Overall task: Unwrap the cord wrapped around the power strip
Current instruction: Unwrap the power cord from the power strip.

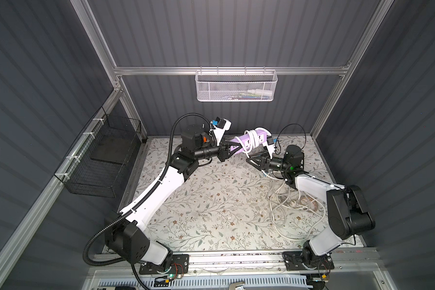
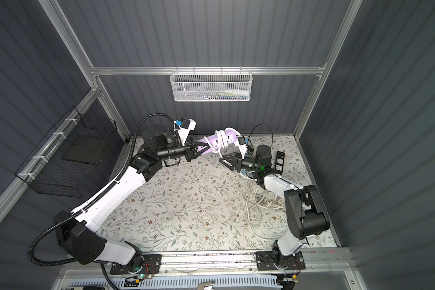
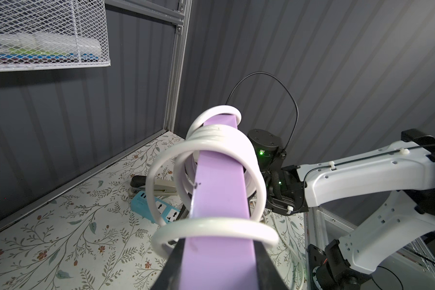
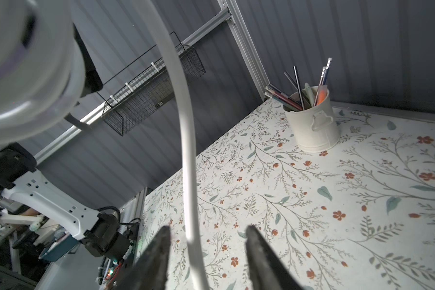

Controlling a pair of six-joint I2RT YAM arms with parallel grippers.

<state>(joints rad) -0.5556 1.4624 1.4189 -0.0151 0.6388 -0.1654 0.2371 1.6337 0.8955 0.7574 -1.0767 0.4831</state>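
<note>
No writing reads clearly for you in any view. A small tag (image 4: 160, 102) on the black wire basket (image 1: 98, 160), which hangs at nine o'clock of the table in both top views, is too small to make out. The dark specks on the edge of the purple power strip (image 3: 219, 200), seen in the left wrist view, spell nothing legible.

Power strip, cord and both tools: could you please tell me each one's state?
power strip: held aloft, wrapped in cord coils.
cord: coiled around the power strip, one strand running between the right tool's fingers.
left tool: shut on the power strip.
right tool: open around the cord.
</note>
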